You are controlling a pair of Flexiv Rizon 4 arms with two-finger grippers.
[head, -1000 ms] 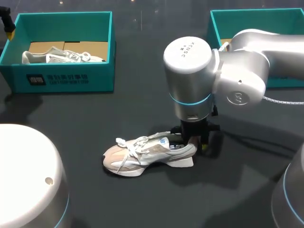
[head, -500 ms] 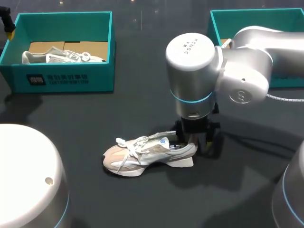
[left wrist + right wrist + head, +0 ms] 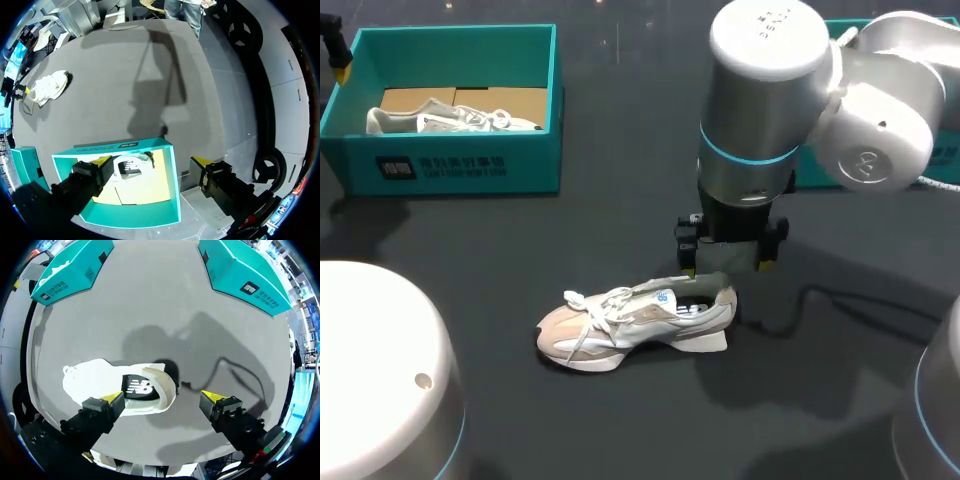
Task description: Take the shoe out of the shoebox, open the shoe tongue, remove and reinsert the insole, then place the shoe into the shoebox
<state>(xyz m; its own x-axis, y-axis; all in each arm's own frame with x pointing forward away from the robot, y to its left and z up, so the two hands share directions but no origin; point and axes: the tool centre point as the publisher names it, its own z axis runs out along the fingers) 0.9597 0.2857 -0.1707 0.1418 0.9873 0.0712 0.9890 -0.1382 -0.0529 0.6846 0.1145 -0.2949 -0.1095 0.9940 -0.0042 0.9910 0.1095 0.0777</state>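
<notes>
Jaws on the right arm [image 3: 770, 110] hang apart above the heel of the white-and-beige laced sneaker [image 3: 638, 322]; an off-centre descent could shove it aside.

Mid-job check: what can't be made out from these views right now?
- Head view: right arm hides most of the right shoebox, inside included.
- Head view: left gripper nearly cut off by the edge.
- Right wrist view: insole only partly visible inside the shoe; its seating unclear.
</notes>
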